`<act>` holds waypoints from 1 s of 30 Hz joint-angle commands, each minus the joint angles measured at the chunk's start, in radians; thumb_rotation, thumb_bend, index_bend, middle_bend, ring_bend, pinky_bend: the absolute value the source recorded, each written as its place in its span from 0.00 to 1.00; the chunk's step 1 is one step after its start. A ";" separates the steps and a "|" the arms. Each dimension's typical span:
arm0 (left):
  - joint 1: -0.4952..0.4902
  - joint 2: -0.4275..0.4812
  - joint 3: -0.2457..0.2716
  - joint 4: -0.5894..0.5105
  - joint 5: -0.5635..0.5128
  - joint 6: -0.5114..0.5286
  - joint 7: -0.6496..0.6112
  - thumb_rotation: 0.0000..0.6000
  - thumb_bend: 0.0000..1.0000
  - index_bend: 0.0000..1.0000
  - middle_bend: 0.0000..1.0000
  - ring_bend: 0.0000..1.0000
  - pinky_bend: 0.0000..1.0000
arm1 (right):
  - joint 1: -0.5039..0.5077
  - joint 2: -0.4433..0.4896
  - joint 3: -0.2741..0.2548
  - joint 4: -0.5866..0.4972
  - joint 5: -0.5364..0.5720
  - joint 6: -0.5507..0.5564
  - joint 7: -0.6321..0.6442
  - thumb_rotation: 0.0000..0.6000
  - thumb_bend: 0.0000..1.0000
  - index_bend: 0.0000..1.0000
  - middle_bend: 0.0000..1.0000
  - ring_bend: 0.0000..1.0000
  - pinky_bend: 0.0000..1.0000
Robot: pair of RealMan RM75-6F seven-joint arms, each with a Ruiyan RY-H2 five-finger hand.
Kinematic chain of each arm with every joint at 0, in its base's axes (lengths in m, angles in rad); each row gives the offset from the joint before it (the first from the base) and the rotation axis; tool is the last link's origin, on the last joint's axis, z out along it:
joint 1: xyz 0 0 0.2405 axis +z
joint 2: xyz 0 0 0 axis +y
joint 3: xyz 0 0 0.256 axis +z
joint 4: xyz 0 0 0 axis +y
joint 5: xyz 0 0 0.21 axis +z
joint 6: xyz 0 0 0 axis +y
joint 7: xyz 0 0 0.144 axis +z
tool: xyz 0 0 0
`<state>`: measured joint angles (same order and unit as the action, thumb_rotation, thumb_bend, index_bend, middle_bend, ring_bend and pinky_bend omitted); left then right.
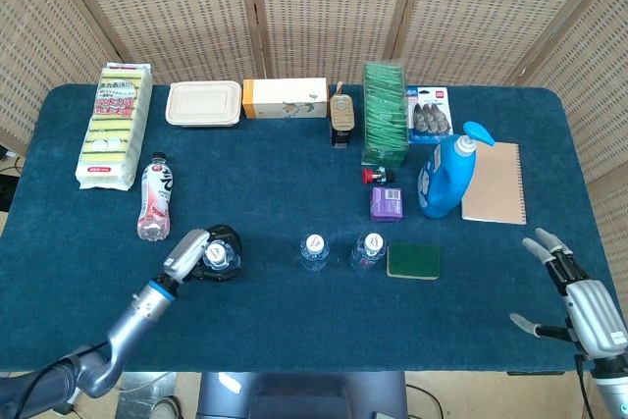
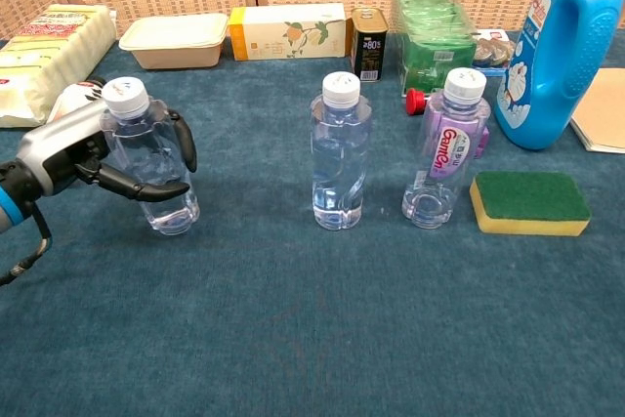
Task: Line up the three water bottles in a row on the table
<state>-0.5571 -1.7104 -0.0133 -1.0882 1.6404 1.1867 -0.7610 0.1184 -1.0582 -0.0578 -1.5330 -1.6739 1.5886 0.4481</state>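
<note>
Three clear water bottles with white caps stand upright on the blue table. My left hand (image 1: pixel 191 254) (image 2: pixel 78 148) wraps its fingers around the left bottle (image 1: pixel 214 255) (image 2: pixel 164 210) from the left side and holds it. The middle bottle (image 1: pixel 314 250) (image 2: pixel 340 158) and the right bottle (image 1: pixel 369 250) (image 2: pixel 444 158), which has a purple label, stand close together, well apart from the left one. My right hand (image 1: pixel 579 301) hovers at the table's front right corner with its fingers spread and nothing in it; the chest view does not show it.
A green sponge (image 1: pixel 413 261) (image 2: pixel 529 202) lies just right of the right bottle. Behind it are a blue detergent bottle (image 1: pixel 446 174) (image 2: pixel 557 46), a purple box (image 1: pixel 387 203) and a notebook (image 1: pixel 494 182). A pink drink bottle (image 1: pixel 154 198) lies behind my left hand. Boxes line the far edge.
</note>
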 commanded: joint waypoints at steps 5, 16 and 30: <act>-0.061 -0.010 -0.022 -0.050 -0.025 -0.072 -0.049 1.00 0.26 0.56 0.50 0.33 0.45 | -0.001 0.000 0.004 -0.008 -0.003 -0.011 -0.013 1.00 0.00 0.11 0.01 0.00 0.22; -0.102 -0.047 -0.034 -0.037 -0.045 -0.103 -0.016 1.00 0.26 0.56 0.50 0.33 0.45 | -0.003 -0.001 0.017 -0.003 0.006 -0.025 -0.005 1.00 0.00 0.11 0.01 0.00 0.22; -0.136 -0.097 -0.052 -0.007 -0.070 -0.118 0.029 1.00 0.26 0.56 0.50 0.33 0.45 | -0.012 0.005 0.027 0.002 0.005 -0.019 0.012 1.00 0.00 0.11 0.01 0.00 0.22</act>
<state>-0.6918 -1.8061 -0.0647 -1.0948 1.5707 1.0689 -0.7326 0.1068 -1.0534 -0.0309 -1.5312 -1.6689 1.5697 0.4601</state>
